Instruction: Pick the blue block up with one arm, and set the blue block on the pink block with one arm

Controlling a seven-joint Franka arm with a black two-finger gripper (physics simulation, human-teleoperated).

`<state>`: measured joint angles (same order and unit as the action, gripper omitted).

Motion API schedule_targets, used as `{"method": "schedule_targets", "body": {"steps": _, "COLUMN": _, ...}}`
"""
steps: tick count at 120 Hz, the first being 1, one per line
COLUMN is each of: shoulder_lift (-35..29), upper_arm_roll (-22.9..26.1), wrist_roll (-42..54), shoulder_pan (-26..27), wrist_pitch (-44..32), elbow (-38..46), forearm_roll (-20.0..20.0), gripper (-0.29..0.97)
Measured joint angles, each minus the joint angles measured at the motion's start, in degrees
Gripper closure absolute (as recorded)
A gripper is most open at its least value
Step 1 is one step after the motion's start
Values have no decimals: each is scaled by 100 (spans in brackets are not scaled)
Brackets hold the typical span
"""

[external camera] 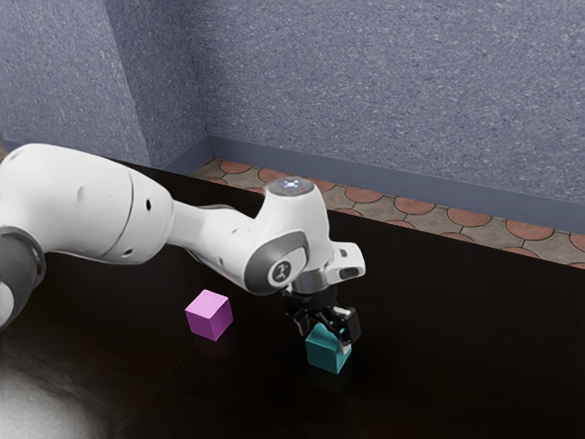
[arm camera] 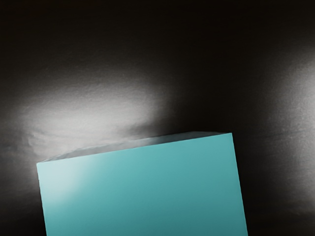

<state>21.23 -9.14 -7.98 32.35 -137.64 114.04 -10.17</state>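
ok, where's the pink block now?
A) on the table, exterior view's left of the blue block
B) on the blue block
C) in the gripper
A: the pink block sits on the table, apart from the blue block, which is under the gripper.

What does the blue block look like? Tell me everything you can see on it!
The blue block is a small teal-blue cube with plain, smooth, matte faces and sharp edges, and no marks on it. It seems to rest on the dark shiny table, turned a little so that one corner faces the exterior camera. The black gripper is right down over its top. The pink block stands apart from it, toward the exterior view's left, not touching it.
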Motion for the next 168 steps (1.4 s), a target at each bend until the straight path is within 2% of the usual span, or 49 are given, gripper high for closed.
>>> {"method": "schedule_targets", "body": {"steps": 33, "shoulder_lift": 118, "upper_arm_roll": 0, "wrist_roll": -2, "shoulder_pan": 8, "wrist_pitch": -10, "elbow": -54, "forearm_roll": 4, "gripper": 3}}
{"method": "schedule_targets", "body": {"steps": 75, "shoulder_lift": 141, "upper_arm_roll": 0, "wrist_roll": -16, "shoulder_pan": 9, "wrist_pitch": -10, "elbow": -73, "forearm_roll": 6, "gripper": 17}}
{"method": "schedule_targets", "body": {"steps": 131, "shoulder_lift": 46, "upper_arm_roll": -91, "wrist_roll": -48, "shoulder_pan": 66, "wrist_pitch": 5, "elbow": -61, "forearm_roll": 8, "gripper": 26}}
{"method": "schedule_targets", "body": {"steps": 168, "shoulder_lift": -27, "upper_arm_roll": -130, "wrist_roll": -207, "shoulder_pan": 87, "wrist_pitch": 19, "elbow": -49, "forearm_roll": 91, "gripper": 39}}
